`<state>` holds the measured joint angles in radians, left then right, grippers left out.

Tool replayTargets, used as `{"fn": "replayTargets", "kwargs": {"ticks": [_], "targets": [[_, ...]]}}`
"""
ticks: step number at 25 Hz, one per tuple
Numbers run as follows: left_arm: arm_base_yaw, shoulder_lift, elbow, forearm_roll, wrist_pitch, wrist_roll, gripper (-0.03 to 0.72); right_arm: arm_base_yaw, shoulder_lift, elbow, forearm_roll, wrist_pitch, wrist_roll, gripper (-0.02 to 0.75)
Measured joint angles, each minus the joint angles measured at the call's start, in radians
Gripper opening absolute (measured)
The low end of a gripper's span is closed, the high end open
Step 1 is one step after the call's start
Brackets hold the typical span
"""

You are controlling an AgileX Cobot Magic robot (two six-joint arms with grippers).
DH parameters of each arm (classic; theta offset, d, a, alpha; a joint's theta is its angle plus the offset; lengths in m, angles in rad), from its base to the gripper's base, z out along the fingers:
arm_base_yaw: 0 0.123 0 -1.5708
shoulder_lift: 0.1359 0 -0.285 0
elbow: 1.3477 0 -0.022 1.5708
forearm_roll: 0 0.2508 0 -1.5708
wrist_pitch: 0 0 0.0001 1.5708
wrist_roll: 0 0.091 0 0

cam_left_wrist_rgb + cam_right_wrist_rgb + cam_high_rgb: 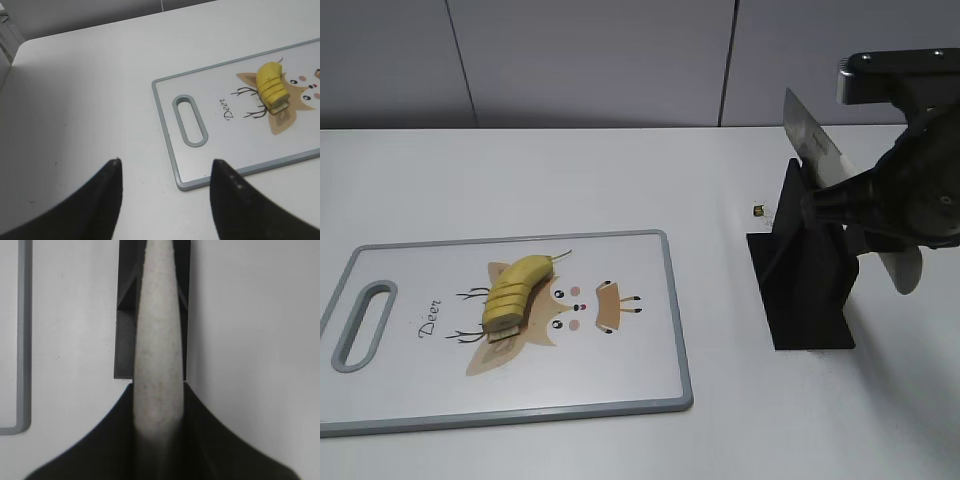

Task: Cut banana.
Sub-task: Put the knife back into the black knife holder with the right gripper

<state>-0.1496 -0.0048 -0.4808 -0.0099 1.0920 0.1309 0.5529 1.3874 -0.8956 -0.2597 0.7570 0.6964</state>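
on the far left my left gripper [165,197] is open and holds nothing; in its own view the two dark fingers sit apart at the bottom of the frame, above bare white table [570,160], near the handle end of the cutting board [665,300]. the board lies in the lower left of the outside view, with a long handle hole [362,325] at its left end and a tan deer drawing [610,305] in the middle. the banana [515,290] lies on that drawing, left of the middle of the frame, with its thin stem pointing up and right. its lower end is already cut into round slices that lean together, and the upper part looks whole. going right, past the board's edge, a tiny dark speck [759,211] sits on the table. then comes the black knife stand [805,290] in the right part of the frame. my right gripper [880,200] is closed on the knife [820,145], right over that stand. in my right wrist view the pale handle runs straight up the middle between my dark fingers. i think the knife is at the stand, either going in or coming out; i can't tell which. to do it well, i should keep my grip tight, hold the blade straight with the slot, and move slowly so the stand doesn't tip or slide.
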Motion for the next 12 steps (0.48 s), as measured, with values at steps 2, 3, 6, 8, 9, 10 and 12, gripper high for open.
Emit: {"fn": "replayTargets", "kwargs": {"ticks": [2, 3, 6, 8, 9, 10, 12], "targets": [[0.000, 0.000, 0.000, 0.000, 0.000, 0.000, 0.542, 0.000, 0.008, 0.000, -0.008, -0.001, 0.012, 0.161], [0.000, 0.000, 0.000, 0.000, 0.000, 0.000, 0.540, 0.000, 0.011, 0.000, -0.011, -0.003, 0.015, 0.161], [0.000, 0.000, 0.000, 0.000, 0.000, 0.000, 0.534, 0.000, 0.019, 0.000, -0.015, -0.003, 0.018, 0.161], [0.000, 0.000, 0.000, 0.000, 0.000, 0.000, 0.533, 0.000, 0.026, 0.000, -0.013, -0.001, 0.019, 0.161], [0.000, 0.000, 0.000, 0.000, 0.000, 0.000, 0.533, 0.000, 0.031, 0.000, -0.009, 0.004, 0.019, 0.161], [0.000, 0.000, 0.000, 0.000, 0.000, 0.000, 0.530, 0.000, 0.037, 0.000, -0.007, 0.011, 0.019, 0.161], [0.000, 0.000, 0.000, 0.000, 0.000, 0.000, 0.526, 0.000, 0.053, 0.000, 0.004, 0.019, 0.019, 0.161]]}}
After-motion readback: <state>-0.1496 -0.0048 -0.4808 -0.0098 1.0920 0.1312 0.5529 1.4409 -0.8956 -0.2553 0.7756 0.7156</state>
